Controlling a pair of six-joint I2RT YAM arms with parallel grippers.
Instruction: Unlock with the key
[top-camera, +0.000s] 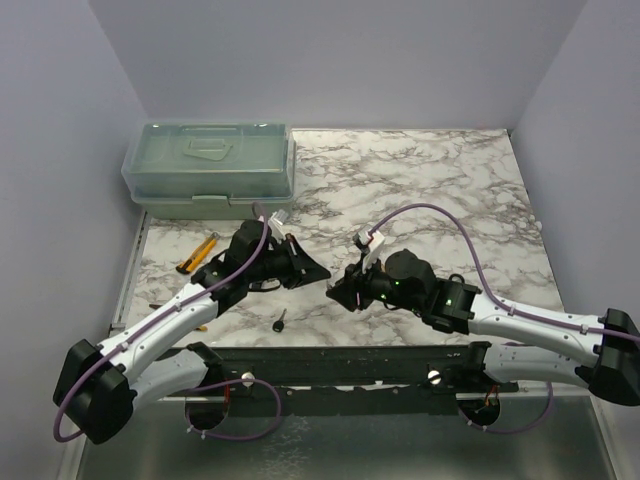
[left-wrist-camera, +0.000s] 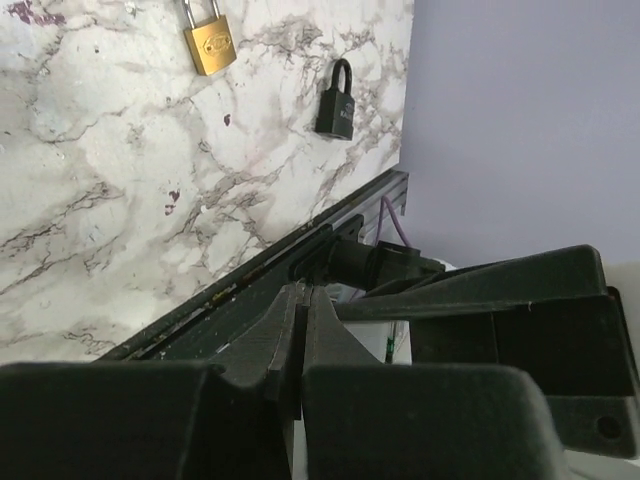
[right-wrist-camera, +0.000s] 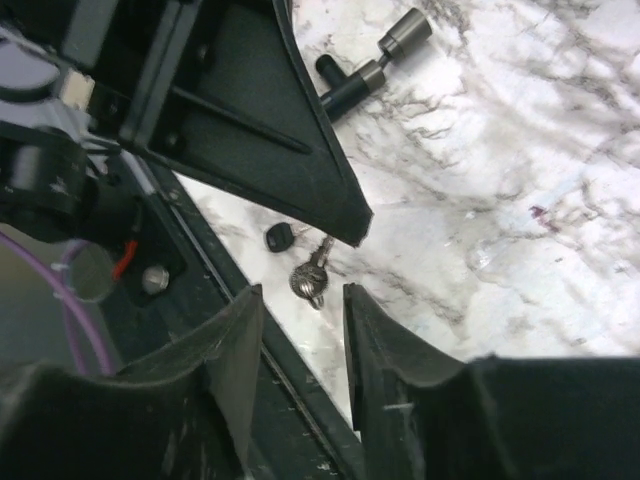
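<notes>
The key (top-camera: 279, 322), black-headed and tiny, lies on the marble near the front rail; its head (right-wrist-camera: 279, 237) shows in the right wrist view. A second, silver key (right-wrist-camera: 311, 279) with a round metal head hangs in the air. Its blade runs in under the tip of my left gripper (top-camera: 318, 270), whose fingers (right-wrist-camera: 300, 150) are pressed together on it. My right gripper (right-wrist-camera: 300, 290) faces it with its fingers a little apart and nothing between them. In the left wrist view the left gripper (left-wrist-camera: 303, 290) is shut. A brass padlock (left-wrist-camera: 210, 40) and a black padlock (left-wrist-camera: 337, 100) lie beyond.
A black T-shaped piece (right-wrist-camera: 365, 65) lies on the marble past the left fingers. A pale green lidded box (top-camera: 210, 165) stands at the back left. A yellow-handled tool (top-camera: 197, 253) lies left of the left arm. The dark rail (top-camera: 340, 362) runs along the front edge.
</notes>
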